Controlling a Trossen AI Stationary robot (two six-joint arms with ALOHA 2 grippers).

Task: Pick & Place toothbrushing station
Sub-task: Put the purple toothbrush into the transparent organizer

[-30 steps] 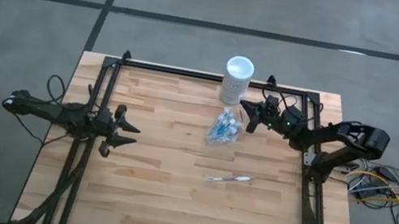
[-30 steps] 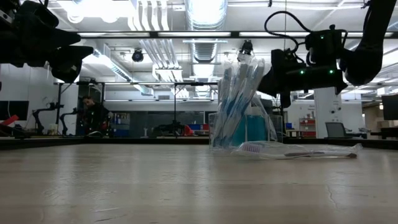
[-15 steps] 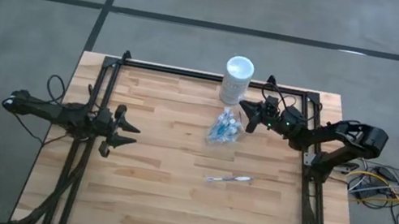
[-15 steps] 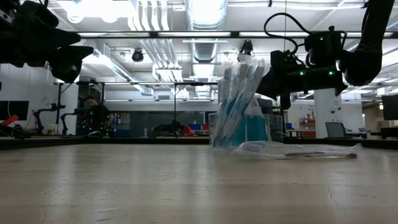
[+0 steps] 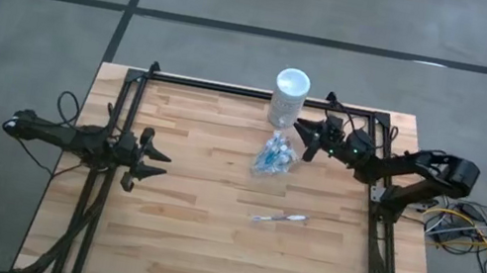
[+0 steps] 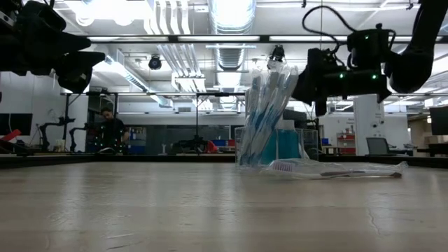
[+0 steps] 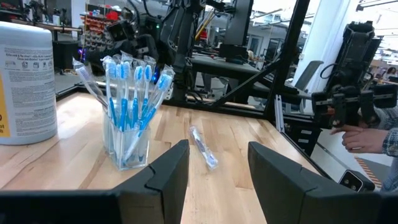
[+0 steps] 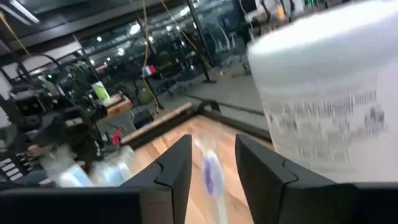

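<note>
I judge the job most of the way through. The clear cup (image 5: 273, 158) stands upright near the middle of the table (image 5: 186, 237), toward its far edge, packed with blue-and-white toothbrushes (image 7: 130, 93) standing bristles up; the low view also shows teal behind the plastic, which I take for the side of the white cylinder, though I cannot make out its outline. Just behind the cup, at the far edge, stands the white cylinder (image 5: 289, 97), apart from it.

One wrapped toothbrush (image 5: 278, 218) lies flat on the wood, well apart from the cup and nearer to me. That is the piece I see left to do: pick it up and stand it with the others.

My right tool (image 5: 304, 138) hangs in the air just beside the cup, on the side toward the right arm's base and level with the brush heads in the low view. Its fingers (image 8: 177, 163) stand parted with a gap between them in its own wrist view, and I see nothing caught there; a blurred brush head shows beyond the gap, not in it. I read it as released, holding nothing.

My left tool (image 5: 155, 162) waits above the left side of the table, well away from the cup, fingers spread and empty, pointed toward the station.

A person's hand (image 7: 354, 138) shows in the room beyond the table.
</note>
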